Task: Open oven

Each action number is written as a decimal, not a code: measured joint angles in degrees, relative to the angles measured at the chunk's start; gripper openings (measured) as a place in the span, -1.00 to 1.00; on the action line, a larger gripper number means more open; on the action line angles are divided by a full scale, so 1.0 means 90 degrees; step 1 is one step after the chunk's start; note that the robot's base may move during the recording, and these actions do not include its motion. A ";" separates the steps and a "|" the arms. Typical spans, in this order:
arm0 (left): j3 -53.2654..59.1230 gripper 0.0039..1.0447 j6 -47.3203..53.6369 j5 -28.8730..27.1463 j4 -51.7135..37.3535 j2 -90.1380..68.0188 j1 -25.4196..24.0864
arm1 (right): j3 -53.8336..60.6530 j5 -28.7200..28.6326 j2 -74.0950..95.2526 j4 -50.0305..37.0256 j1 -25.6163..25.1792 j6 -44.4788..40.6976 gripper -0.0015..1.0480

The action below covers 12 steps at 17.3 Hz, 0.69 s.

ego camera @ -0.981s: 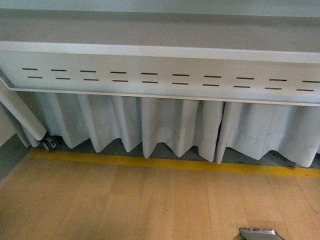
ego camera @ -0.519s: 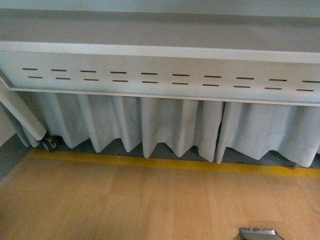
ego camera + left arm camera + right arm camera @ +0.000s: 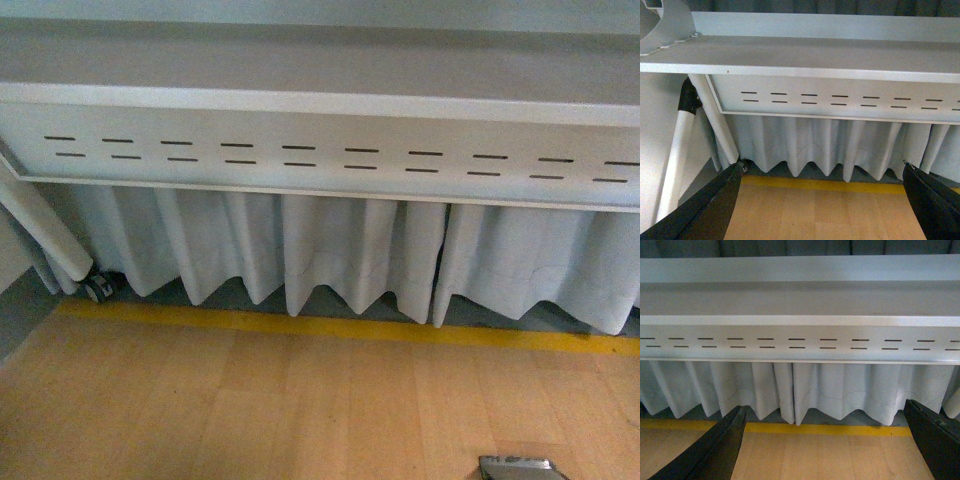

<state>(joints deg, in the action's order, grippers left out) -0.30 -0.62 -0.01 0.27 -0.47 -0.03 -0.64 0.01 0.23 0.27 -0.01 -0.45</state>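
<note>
Oven: not seen in any of the three views, so its position cannot be told.

Front view: a white slotted panel [image 3: 320, 160] runs across the upper half of the frame under a grey ledge [image 3: 320, 60]. A pleated white curtain [image 3: 350, 250] hangs below it across the middle. A yellow stripe [image 3: 340, 328] crosses the frame under the curtain hem, with a light wooden surface [image 3: 250, 410] filling the lower part. At the left edge a white tube [image 3: 40, 225] slants downward, with a small caster wheel [image 3: 98, 288] just beside its lower end. A small grey metallic piece [image 3: 515, 465] sits at the bottom edge, right of centre; what it is cannot be told.

Left gripper [image 3: 821, 167]: the dark fingers [image 3: 715, 210] are spread wide apart and hold nothing.

Right gripper [image 3: 824, 407]: its fingers [image 3: 715, 455] are likewise spread wide and hold nothing. Both wrist views face the same panel and curtain.
</note>
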 joint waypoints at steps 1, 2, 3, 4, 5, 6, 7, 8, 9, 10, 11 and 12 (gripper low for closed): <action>0.0000 0.88 0.0000 0.0000 0.0000 0.0000 0.0000 | 0.0000 0.0000 0.0000 0.0000 0.0000 0.0000 0.87; 0.0000 0.88 0.0000 0.0000 0.0000 0.0000 0.0000 | 0.0000 0.0000 0.0000 0.0000 0.0000 0.0000 0.87; 0.0000 0.88 0.0000 0.0000 0.0000 0.0000 0.0000 | 0.0000 0.0000 0.0000 0.0000 0.0000 0.0000 0.87; 0.0000 0.88 0.0000 0.0000 0.0000 0.0000 0.0000 | 0.0000 0.0000 0.0000 0.0002 0.0000 0.0000 0.87; 0.0000 0.88 0.0000 0.0000 0.0000 0.0000 0.0000 | 0.0000 0.0000 0.0000 0.0000 0.0000 0.0002 0.87; 0.0000 0.88 0.0000 0.0000 0.0000 0.0000 0.0000 | 0.0000 0.0000 0.0000 0.0000 0.0000 0.0002 0.87; 0.0000 0.88 0.0000 0.0000 0.0000 0.0000 0.0000 | 0.0000 0.0000 0.0000 0.0000 0.0000 0.0000 0.87; 0.0000 0.88 0.0000 0.0000 0.0000 0.0000 0.0000 | 0.0000 0.0000 0.0000 0.0002 0.0000 0.0000 0.87; 0.0000 0.88 0.0000 0.0000 0.0000 0.0000 0.0000 | 0.0000 0.0000 0.0000 0.0000 0.0000 0.0002 0.87; 0.0000 0.88 0.0000 0.0000 0.0000 0.0000 0.0000 | 0.0000 0.0000 0.0000 0.0000 0.0000 0.0000 0.87; 0.0000 0.88 0.0000 0.0000 0.0000 0.0000 0.0000 | 0.0000 0.0000 0.0000 0.0000 0.0000 0.0000 0.87; 0.0000 0.88 0.0000 0.0000 0.0000 0.0000 0.0000 | 0.0000 0.0000 0.0000 0.0000 0.0000 0.0000 0.87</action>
<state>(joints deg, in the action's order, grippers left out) -0.30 -0.62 -0.01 0.27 -0.47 -0.03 -0.64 0.01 0.23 0.27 -0.01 -0.45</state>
